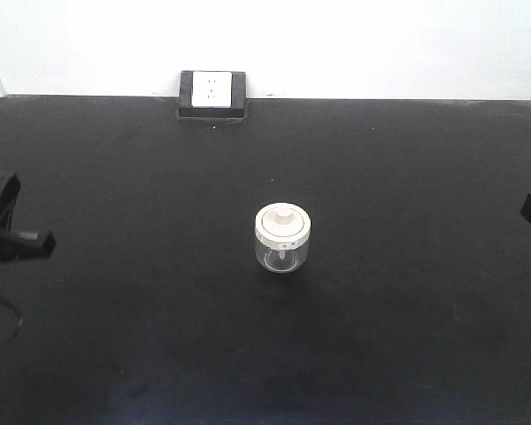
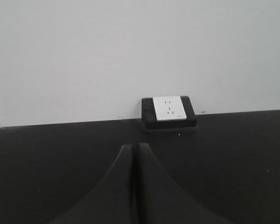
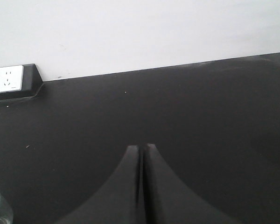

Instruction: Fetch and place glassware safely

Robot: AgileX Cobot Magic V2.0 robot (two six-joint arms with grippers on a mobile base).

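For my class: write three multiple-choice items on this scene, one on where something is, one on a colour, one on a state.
1. Where does the jar stand?
A. mid-table
B. on the socket
C. in a gripper

2. The lid is:
A. red
B. cream-white
C. blue

3. The left gripper is:
A. wide open
B. holding the jar
C. shut, empty

Answers: 1 A, the jar sits alone on the table. 2 B, pale against the dark top. 3 C, its fingers meet with nothing between.

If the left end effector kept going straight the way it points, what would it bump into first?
Probably the white wall socket in its black housing; the shut left end effector points over bare black tabletop, though depth is unclear.
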